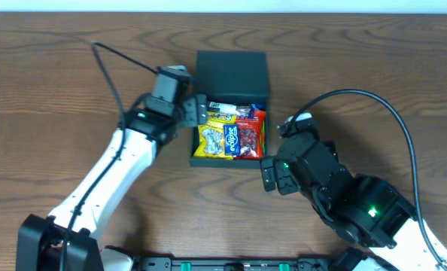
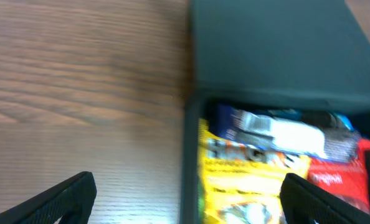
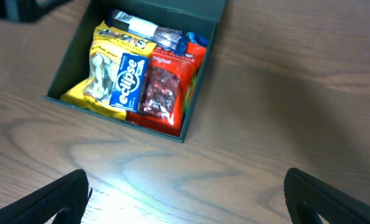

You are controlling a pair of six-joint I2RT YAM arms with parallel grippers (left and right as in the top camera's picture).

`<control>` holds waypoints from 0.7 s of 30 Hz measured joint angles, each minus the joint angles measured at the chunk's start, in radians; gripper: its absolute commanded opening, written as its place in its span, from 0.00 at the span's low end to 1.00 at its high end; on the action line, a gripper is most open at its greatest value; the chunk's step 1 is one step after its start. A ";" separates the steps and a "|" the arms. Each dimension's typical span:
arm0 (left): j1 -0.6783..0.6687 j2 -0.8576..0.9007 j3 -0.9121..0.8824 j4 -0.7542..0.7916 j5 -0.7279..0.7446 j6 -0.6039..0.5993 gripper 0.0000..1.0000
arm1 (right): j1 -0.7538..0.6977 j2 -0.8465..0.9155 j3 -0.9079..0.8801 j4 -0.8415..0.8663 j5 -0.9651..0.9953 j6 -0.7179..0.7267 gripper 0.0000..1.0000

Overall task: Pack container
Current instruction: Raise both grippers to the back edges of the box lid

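The dark teal container (image 1: 231,71) stands at the table's middle with its lid raised at the back. Inside it lie a yellow packet (image 1: 212,140), a red packet (image 1: 250,137) and a white-and-blue packet (image 1: 223,111). My left gripper (image 1: 199,113) is open over the container's left wall (image 2: 190,162): one finger (image 2: 66,196) hangs over bare table, the other (image 2: 316,199) over the yellow packet (image 2: 247,180). My right gripper (image 1: 272,175) is open near the front right corner, holding nothing. In the right wrist view the container (image 3: 172,12) sits ahead of its fingers (image 3: 328,199).
Brown wood-grain table (image 1: 374,60) surrounds the container on all sides. A black cable (image 1: 114,68) runs from the left arm across the back left, and another loops (image 1: 389,113) above the right arm.
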 measured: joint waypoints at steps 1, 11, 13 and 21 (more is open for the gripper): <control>0.024 0.000 0.000 0.000 0.014 -0.002 0.98 | 0.000 0.000 0.000 0.001 -0.005 0.000 0.99; 0.152 0.000 0.000 -0.026 0.052 -0.015 0.27 | 0.000 0.003 0.000 0.047 0.042 0.003 0.22; 0.154 0.000 0.000 -0.028 0.047 -0.013 0.20 | 0.000 0.012 0.000 0.047 0.068 0.005 0.04; 0.154 0.000 0.000 0.000 0.040 0.001 0.06 | -0.025 0.112 0.000 0.055 0.158 0.036 0.01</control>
